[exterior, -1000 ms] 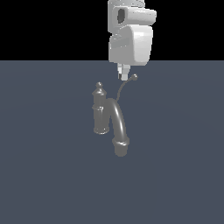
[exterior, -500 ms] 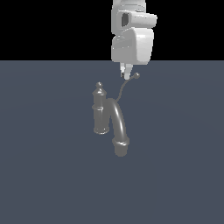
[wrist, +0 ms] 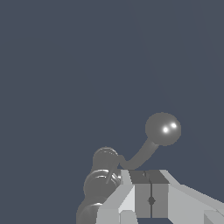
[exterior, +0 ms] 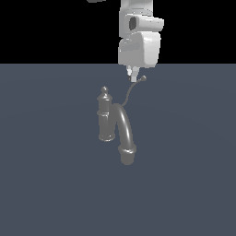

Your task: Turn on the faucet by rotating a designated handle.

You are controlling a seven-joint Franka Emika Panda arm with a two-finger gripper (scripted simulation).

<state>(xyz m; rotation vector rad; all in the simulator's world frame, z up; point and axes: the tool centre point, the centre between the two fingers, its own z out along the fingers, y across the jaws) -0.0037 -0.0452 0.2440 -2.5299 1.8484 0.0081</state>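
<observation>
Ext view: mid-range, angled down, faces hand [exterior: 132, 75] from beyond faucet [exterior: 114, 123]. Wrist view: close, looks past hand [wrist: 151, 199]. Both share handle [exterior: 132, 90] [wrist: 148, 146].

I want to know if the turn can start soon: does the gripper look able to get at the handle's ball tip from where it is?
Probably yes. The gripper hangs close beside the handle, its jaws shut, and nothing lies between them and the ball tip. The faucet post stands off to one side.

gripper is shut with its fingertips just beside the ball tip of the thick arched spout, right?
Not quite. The ball tip ends the thin curved handle, not the thick spout. The exterior view shows the shut gripper just beside that ball; the rest stands.
</observation>
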